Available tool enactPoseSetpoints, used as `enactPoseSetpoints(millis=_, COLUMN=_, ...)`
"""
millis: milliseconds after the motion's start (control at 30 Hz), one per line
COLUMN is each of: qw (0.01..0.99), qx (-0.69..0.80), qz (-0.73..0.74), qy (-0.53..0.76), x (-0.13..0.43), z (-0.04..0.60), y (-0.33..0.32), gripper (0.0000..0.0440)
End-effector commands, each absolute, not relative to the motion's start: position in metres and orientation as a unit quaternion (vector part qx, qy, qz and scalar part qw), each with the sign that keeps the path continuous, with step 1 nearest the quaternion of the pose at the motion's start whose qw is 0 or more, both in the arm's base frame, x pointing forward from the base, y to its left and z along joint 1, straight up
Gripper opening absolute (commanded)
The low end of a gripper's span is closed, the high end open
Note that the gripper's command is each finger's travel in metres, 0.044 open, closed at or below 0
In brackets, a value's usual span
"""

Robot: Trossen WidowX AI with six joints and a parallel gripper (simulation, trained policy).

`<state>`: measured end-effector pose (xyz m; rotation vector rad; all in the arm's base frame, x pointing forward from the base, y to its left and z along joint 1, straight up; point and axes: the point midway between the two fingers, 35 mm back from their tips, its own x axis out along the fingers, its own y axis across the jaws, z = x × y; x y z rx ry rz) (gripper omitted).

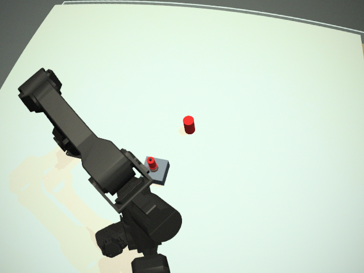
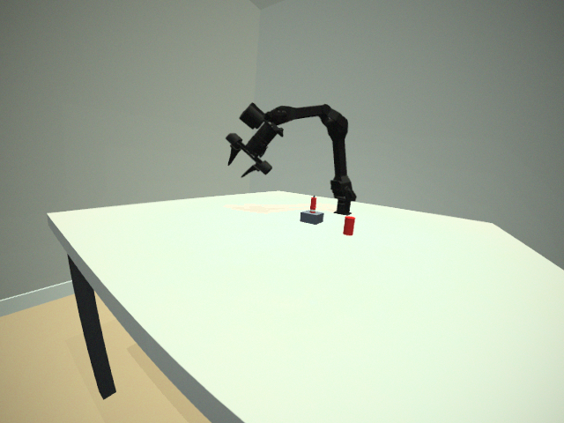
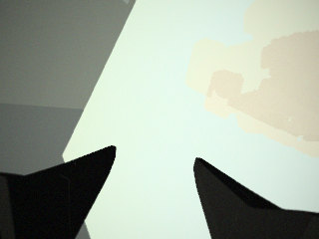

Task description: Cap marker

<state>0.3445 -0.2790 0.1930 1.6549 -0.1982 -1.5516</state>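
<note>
The red marker (image 1: 151, 163) (image 2: 313, 204) stands upright in the grey holder block (image 1: 160, 173) (image 2: 312, 217), with its dark tip bare at the top. The red cap (image 1: 189, 126) (image 2: 348, 226) stands upright and loose on the table, a short way from the block. My gripper (image 2: 234, 171) (image 3: 156, 156) is open with nothing between its fingers. It hangs high above the table, to the left of the block in the exterior view. The wrist view shows neither marker nor cap. In the top view the fingertips are not clearly seen.
The pale table (image 1: 264, 147) (image 2: 318, 318) (image 3: 150, 100) carries the block and cap. The arm (image 1: 67, 117) (image 2: 339, 154) passes over the block's left edge in the top view. The wrist view shows a table edge at left and the arm's shadow at upper right.
</note>
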Motion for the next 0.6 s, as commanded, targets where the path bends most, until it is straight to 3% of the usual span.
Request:
enactPoseSetpoints(millis=0, qw=0.413, qx=0.671, qz=-0.611, qy=-0.072, x=0.354, z=0.193, y=-0.268, gripper=0.0303)
enactPoseSetpoints(millis=567, qw=0.38, qx=0.709, qz=-0.593, qy=-0.027, x=0.389, z=0.186, y=-0.205, gripper=0.0308)
